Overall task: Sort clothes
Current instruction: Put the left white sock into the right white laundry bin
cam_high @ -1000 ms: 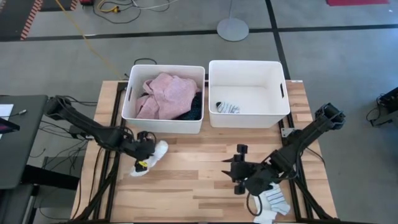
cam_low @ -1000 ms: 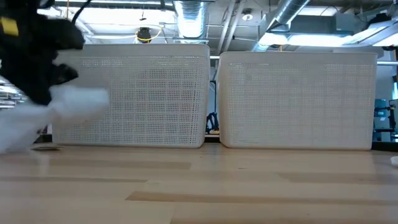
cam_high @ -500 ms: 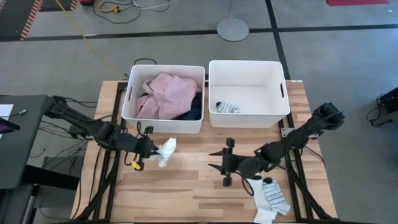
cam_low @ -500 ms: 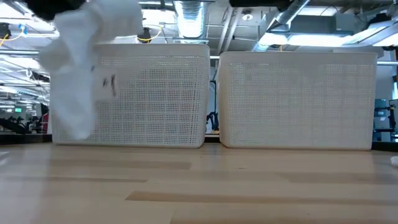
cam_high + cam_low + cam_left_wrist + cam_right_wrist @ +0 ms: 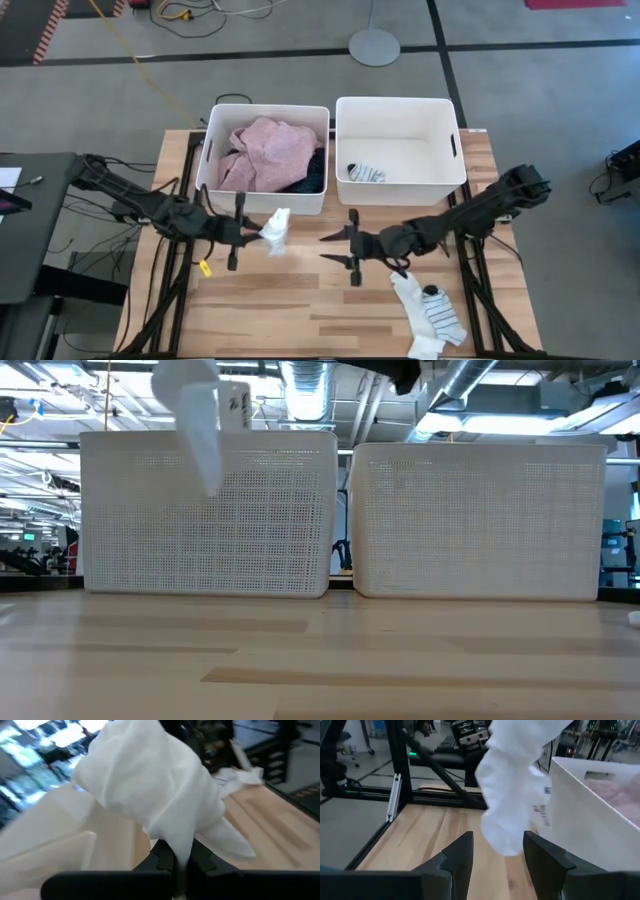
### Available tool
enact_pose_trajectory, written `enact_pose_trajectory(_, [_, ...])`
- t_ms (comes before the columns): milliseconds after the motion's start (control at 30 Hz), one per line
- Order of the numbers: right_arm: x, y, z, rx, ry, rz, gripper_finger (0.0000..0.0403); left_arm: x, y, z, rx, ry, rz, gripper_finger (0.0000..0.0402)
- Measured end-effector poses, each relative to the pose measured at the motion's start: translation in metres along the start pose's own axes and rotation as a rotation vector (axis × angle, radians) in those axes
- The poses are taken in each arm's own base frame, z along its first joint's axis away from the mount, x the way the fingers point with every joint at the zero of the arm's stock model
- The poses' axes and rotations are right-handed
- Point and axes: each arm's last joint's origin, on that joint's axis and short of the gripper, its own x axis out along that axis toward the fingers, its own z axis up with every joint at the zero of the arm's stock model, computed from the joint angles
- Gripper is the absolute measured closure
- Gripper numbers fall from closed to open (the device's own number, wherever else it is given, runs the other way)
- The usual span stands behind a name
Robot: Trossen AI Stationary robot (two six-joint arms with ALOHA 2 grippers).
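My left gripper (image 5: 258, 233) is shut on a small white sock (image 5: 275, 230), held in the air in front of the left white bin (image 5: 212, 180). In the low view the sock (image 5: 197, 420) hangs high before that bin's wall. My right gripper (image 5: 333, 249) is open and empty at mid-table, its fingers pointing at the sock (image 5: 512, 795) but apart from it. White and striped socks (image 5: 430, 312) lie flat on the table at the near right. A pink shirt (image 5: 268, 152) and dark garments lie in the left bin. A striped sock (image 5: 365, 173) lies in the right bin (image 5: 455, 150). My left gripper pinches a bunched part of the white sock (image 5: 177, 851) between its two fingers. The fingers come roughly level from the table's left. The sock is lifted clear of the table and its free end (image 5: 209, 480) hangs below the hold.
The two white bins stand side by side at the table's far edge. Bare wooden tabletop (image 5: 300, 300) lies between the arms and toward the near edge. A yellow tag (image 5: 205, 266) shows under the left arm.
My left gripper has risen and gone toward the table's right and far side, lifting the white sock off the table until it hangs clear. My right gripper has gone toward the table's left, away from the socks at the near right, which stay on the table.
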Motion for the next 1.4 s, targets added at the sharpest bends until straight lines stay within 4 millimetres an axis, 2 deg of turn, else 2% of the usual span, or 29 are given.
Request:
enact_pose_trajectory(433, [0.046, -0.016, -0.014, -0.076, -0.196, -0.061, 0.0214, 0.006, 0.017, 0.008, -0.001, -0.085, 0.142, 0.0397])
enact_pose_trajectory(700, [0.073, -0.013, -0.006, -0.197, -0.230, -0.094, 0.0214, 0.025, 0.014, 0.004, 0.010, -0.064, 0.165, 0.0397])
enact_pose_trajectory(800, [0.081, -0.012, -0.003, -0.210, -0.218, -0.179, 0.0214, 0.031, 0.011, 0.003, 0.020, -0.065, 0.167, 0.0397])
enact_pose_trajectory(1167, [0.079, -0.012, -0.002, -0.235, -0.158, -0.362, 0.0214, 0.033, 0.011, 0.004, 0.018, -0.070, 0.172, 0.0395])
enact_pose_trajectory(1400, [0.075, -0.002, 0.001, -0.276, -0.174, -0.363, 0.0214, 0.033, 0.009, 0.000, 0.048, -0.031, 0.153, 0.0397])
